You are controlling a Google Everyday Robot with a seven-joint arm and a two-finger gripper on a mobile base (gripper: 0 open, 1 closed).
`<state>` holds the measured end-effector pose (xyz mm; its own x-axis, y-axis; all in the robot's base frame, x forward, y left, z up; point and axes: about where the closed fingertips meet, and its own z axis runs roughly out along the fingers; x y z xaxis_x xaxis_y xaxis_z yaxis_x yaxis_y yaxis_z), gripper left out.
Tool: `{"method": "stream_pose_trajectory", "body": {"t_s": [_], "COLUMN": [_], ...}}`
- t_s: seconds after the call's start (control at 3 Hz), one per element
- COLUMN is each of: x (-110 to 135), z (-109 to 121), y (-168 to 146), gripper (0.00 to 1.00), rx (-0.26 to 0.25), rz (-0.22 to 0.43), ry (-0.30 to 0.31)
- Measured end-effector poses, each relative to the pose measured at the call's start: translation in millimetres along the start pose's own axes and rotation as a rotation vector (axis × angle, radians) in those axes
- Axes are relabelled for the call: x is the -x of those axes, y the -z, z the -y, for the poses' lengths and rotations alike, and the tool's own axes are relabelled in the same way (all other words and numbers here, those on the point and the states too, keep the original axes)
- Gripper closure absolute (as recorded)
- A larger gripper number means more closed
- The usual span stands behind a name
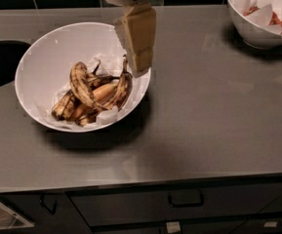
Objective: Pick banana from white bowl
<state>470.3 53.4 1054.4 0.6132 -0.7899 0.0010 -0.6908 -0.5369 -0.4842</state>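
In the camera view the gripper (140,62) hangs over the right-hand rim of the white bowl (43,52), above the fruit, and I cannot tell whether it stands apart or together. The banana (81,86) lies arched across the heap in the bowl, to the left of the gripper. This looks like the approach, and next I'd say it must shift left and descend onto that arch, clear of the browner banana (123,87) beside it.
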Motion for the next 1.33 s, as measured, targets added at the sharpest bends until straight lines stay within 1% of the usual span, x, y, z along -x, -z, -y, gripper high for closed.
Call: {"method": "stream_pose_trajectory", "body": {"t_s": [0.33, 0.67, 1.0, 1.33], "x": [10.2, 15.3, 17.3, 22.4], "z": [7.8, 10.4, 12.1, 18.4], "y": [-22.0, -38.8, -34.5, -36.7], "gripper": [0.0, 0.0, 0.0, 0.0], "rx": [0.031, 0.068, 0.055, 0.042], "rz": [0.022, 0.011, 0.009, -0.004], "ry": [0.164, 0.32, 0.324, 0.361]}}
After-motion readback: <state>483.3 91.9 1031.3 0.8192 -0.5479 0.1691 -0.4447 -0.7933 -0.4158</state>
